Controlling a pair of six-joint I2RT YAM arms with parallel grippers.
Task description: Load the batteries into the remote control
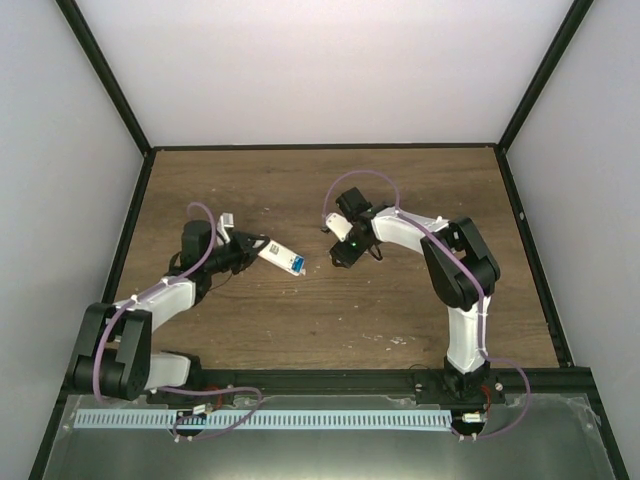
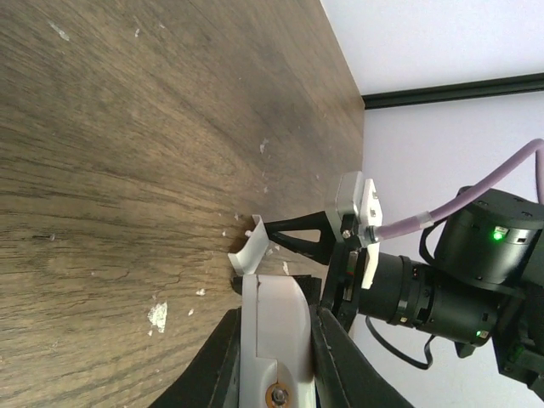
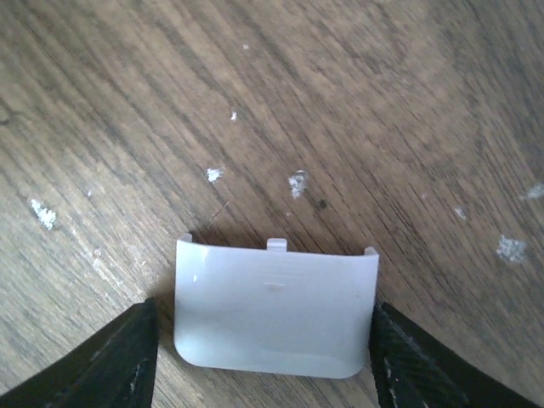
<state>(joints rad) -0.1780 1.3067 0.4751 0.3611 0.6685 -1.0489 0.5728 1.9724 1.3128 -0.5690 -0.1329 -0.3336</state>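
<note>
Rightward, left arm (image 1: pixel 165 295) extends, fingers (image 2: pixel 212 365) clamping remote control (image 1: pixel 283 259).

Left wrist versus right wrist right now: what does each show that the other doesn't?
Only left wrist: the remote control clamped in the left gripper, and the right gripper seen from outside, with a green light on its arm. Only right wrist: the flat face of the white cover with its small tabs, between the right fingers; whether they squeeze it is unclear. Both: the cover (apparently edge-on in left wrist) and the wood table with white flecks.
</note>
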